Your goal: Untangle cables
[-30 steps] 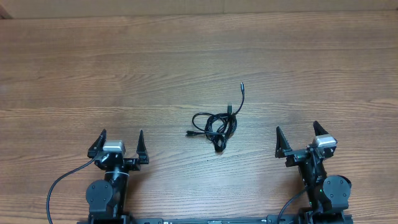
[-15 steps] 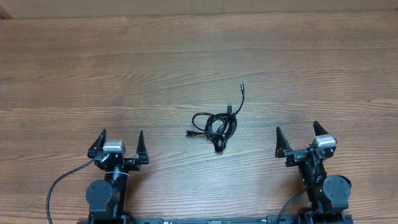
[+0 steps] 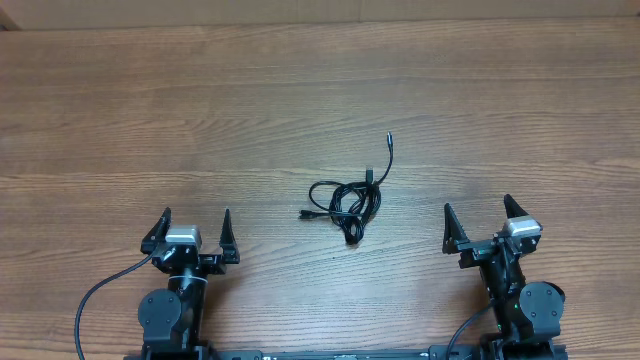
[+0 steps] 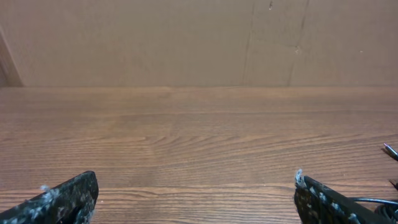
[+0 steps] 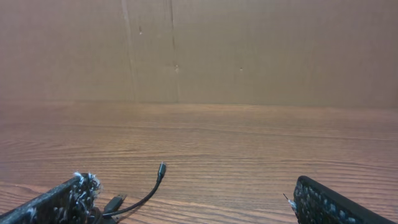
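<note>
I've got the cables [image 3: 348,205] bunched in one small tangle of thin black loops, lying flat about mid-table [image 3: 150,110]. One loose end trails out toward the far edge, and a short plug end pokes toward the left edge.

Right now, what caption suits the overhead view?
Tangled cables on wooden table, between open left hand and open right hand.
</note>
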